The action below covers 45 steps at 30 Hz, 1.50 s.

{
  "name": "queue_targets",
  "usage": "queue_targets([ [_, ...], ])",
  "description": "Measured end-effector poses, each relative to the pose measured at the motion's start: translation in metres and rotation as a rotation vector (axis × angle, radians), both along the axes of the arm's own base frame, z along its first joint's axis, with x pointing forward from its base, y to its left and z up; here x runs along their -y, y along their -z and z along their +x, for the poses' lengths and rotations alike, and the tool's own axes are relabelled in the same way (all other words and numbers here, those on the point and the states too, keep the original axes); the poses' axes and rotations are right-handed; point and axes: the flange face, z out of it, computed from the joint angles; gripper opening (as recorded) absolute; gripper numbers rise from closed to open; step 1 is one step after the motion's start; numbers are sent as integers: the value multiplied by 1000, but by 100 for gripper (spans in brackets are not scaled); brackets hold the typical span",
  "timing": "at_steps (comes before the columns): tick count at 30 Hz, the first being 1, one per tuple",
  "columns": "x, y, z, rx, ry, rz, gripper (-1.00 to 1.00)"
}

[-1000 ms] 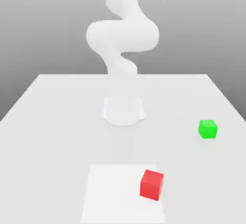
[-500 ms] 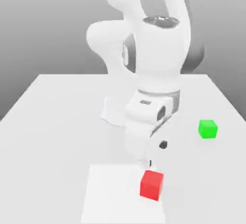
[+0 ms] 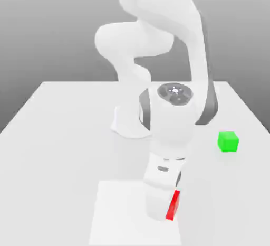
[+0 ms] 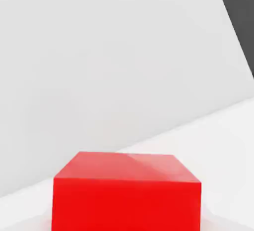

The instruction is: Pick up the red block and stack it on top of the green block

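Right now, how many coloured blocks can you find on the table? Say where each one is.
2. The red block is at the white sheet's edge, partly behind the end effector; the green block sits towards the exterior view's right. The arm could hide more.

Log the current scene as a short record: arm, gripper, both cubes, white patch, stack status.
arm: reaching down over the table
gripper: low, at the red cube, closed on it
red cube: partly hidden behind the gripper, at the edge of the white patch
green cube: on the table, off toward the exterior view's right, apart from the gripper
white patch: flat on the table, nearer the camera than the green cube
stack: not made
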Motion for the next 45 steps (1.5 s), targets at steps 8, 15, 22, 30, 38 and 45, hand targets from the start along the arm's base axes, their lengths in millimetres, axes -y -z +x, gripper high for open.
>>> queue_targets([
  [8,-85,-60,-39,-1,-217,31,-100],
  [15,-176,-81,-126,-4,-522,55,-100],
  [22,-229,-86,-236,-4,-855,28,-100],
  [30,-239,-64,-282,10,-998,-12,-100],
  [38,-238,-20,-284,4,-1001,-5,-100],
  [45,-237,-15,-286,2,-1004,-1,100],
])
